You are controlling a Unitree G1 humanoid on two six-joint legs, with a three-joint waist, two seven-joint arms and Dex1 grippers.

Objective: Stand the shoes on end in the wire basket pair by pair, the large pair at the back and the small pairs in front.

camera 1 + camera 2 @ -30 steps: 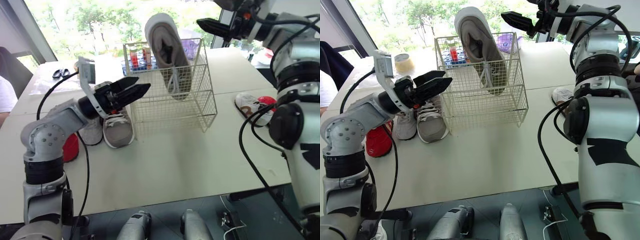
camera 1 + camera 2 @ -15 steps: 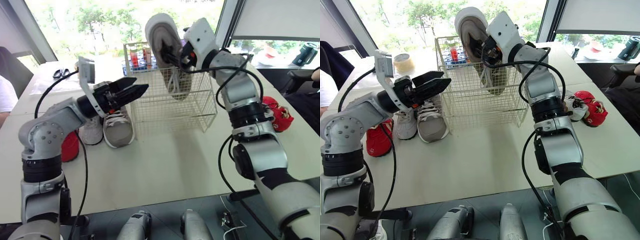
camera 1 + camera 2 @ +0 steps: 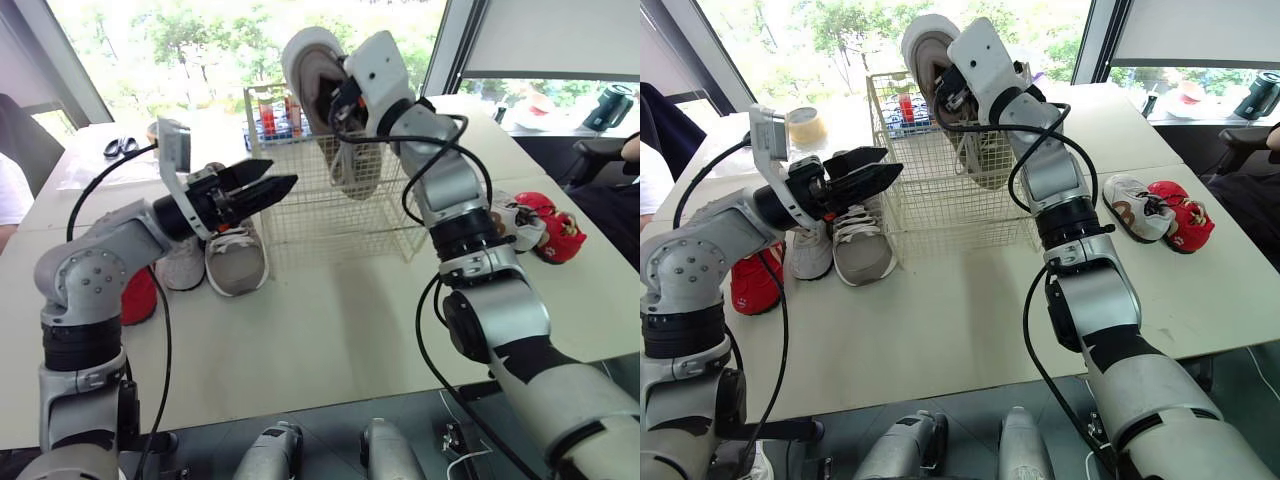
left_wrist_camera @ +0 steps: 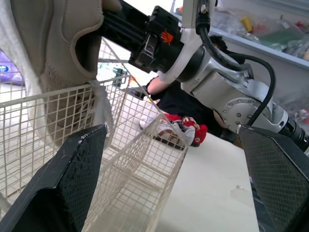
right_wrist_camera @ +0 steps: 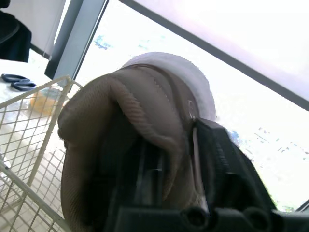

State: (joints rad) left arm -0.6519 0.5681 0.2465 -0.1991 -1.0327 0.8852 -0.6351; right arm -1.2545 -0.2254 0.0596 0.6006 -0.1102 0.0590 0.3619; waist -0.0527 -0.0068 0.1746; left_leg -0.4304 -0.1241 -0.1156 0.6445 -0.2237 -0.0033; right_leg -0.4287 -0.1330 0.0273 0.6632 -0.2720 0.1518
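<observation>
A large beige shoe [image 3: 305, 55] stands on end in the wire basket [image 3: 330, 215], heel up and leaning over the back rim. My right gripper [image 5: 174, 159] is shut on its heel collar, one finger inside the shoe and one outside. My left gripper [image 3: 272, 185] hangs open beside the basket's left wall, above a large grey sneaker [image 3: 237, 262] and a small white one [image 3: 183, 266] lying on the table. A red shoe [image 3: 141, 296] lies under my left forearm. Right of the basket sit a small white shoe [image 3: 1135, 205] and a small red one [image 3: 1181, 215].
Scissors [image 3: 121, 147] and a tape roll [image 3: 805, 125] lie at the far left of the table. Bottles [image 3: 270, 116] stand behind the basket. A person sits at the left edge [image 3: 10, 200], and another person's knee [image 3: 628, 150] shows at the right.
My right arm swung down from the upper right to the large shoe's heel and its gripper shut on the collar. The shoe tipped slightly left. My left arm stayed put.
</observation>
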